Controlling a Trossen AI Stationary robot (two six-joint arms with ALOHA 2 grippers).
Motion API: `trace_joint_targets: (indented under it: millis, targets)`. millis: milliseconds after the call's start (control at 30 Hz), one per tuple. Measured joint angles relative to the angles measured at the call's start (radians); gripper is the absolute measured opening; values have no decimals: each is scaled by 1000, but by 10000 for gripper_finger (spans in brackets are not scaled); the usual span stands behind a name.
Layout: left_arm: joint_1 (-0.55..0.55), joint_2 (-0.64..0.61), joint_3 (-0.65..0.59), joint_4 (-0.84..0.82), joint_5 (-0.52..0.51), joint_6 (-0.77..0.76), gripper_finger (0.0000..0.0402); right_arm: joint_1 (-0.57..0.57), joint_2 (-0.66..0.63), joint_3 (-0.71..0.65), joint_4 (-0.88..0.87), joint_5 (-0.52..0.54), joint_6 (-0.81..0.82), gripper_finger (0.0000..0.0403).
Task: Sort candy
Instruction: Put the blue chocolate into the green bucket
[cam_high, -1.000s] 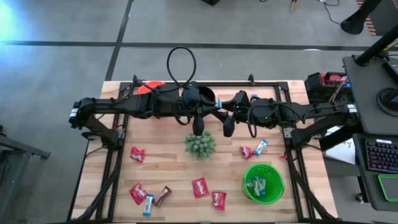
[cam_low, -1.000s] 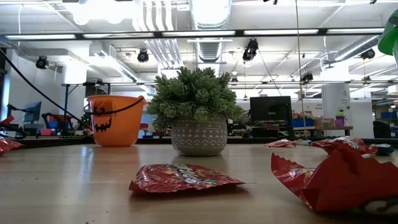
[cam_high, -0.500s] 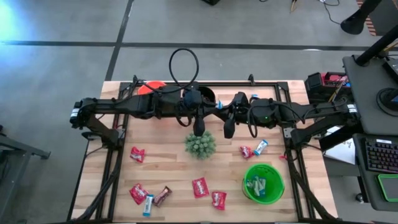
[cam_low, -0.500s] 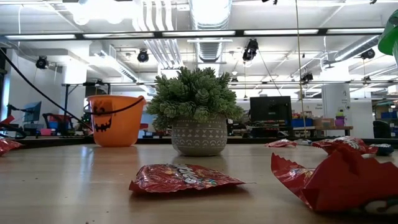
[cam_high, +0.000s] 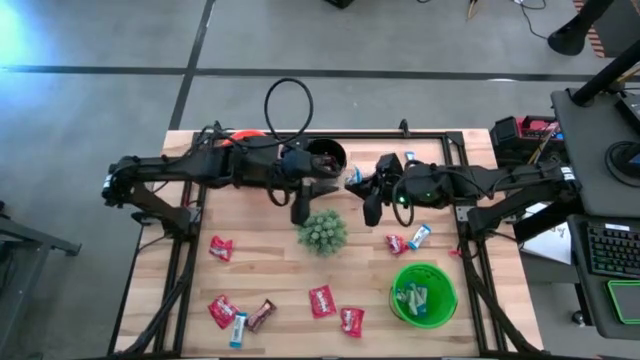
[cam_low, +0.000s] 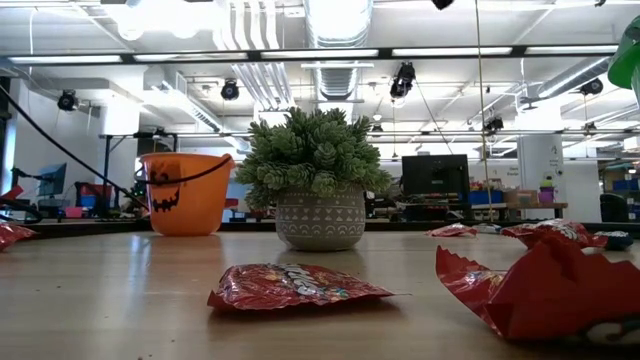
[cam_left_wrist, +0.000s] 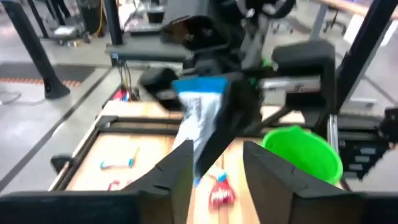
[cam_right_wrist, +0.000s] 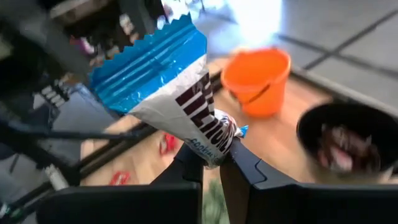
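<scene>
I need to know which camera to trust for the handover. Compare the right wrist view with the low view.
Only the right wrist view shows the right pincer shut on a blue and white candy, plus a black bucket with dark sweets inside. Only the low view clearly shows the potted plant; both show red candies lying on the table. Both show the orange bucket.

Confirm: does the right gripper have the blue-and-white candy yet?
Touching. Right wrist view shows the right gripper pinched shut on the blue-and-white candy.
</scene>
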Motion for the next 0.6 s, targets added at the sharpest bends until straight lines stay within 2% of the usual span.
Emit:
trace_joint_targets:
  millis: [133,333,600]
  targets:
    - [0,-36,0,-105,-2,0,144,39,-7,18,-119,-30,110,17]
    - [0,-65,1,-302,-5,0,146,137,-8,51,-328,-100,342,17]
    - [0,-84,1,-507,-8,0,146,301,3,48,-488,-101,640,17]
